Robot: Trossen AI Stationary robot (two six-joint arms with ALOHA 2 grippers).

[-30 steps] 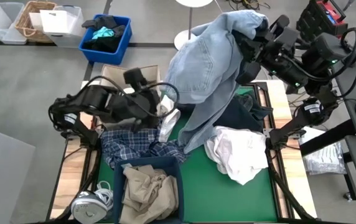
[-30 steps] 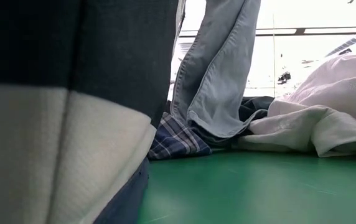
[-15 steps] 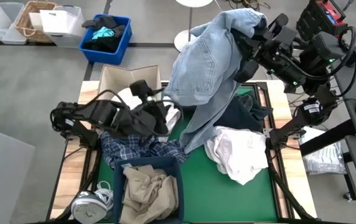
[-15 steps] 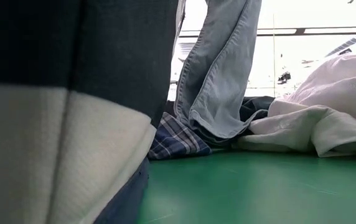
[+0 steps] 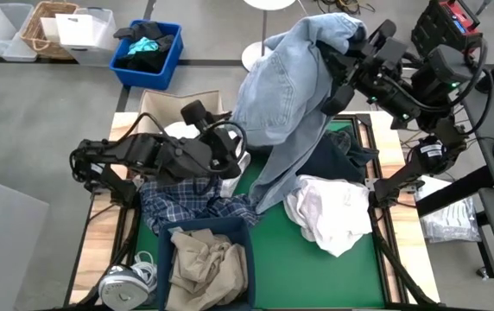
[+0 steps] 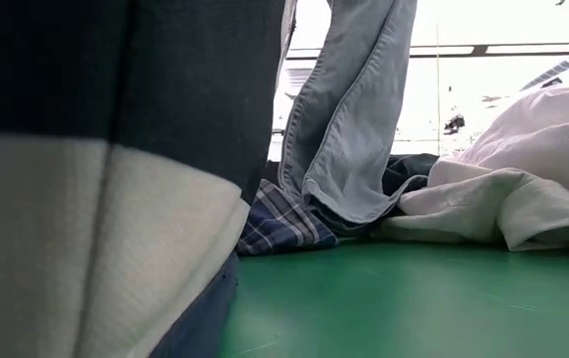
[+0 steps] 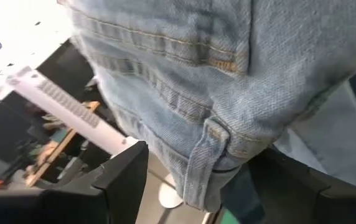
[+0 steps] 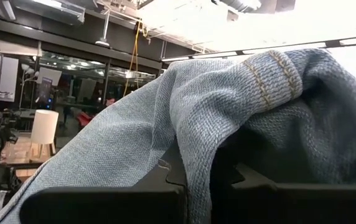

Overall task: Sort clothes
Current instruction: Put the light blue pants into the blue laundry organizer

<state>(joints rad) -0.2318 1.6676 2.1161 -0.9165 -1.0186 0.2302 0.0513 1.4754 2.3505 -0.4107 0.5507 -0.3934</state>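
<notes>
The right gripper is raised high over the far side of the desk and is clenched on the light blue denim, pinching a fold of it between its dark fingers. The denim hangs from that hold in a broad drape, its lower leg trailing down to the green mat, where the hem rests against the blue-white plaid shirt (the low view shows the cuff touching the plaid). The left gripper reaches in from the left, low over the desk beside the hanging denim and near a white garment; whether its fingers are apart or closed I cannot tell. Its wrist camera looks straight at the denim's waistband and a belt loop. A white shirt lies crumpled on the mat to the right, touching a dark navy piece that sits under the denim. The tan trousers are in a dark bin at the near edge.
</notes>
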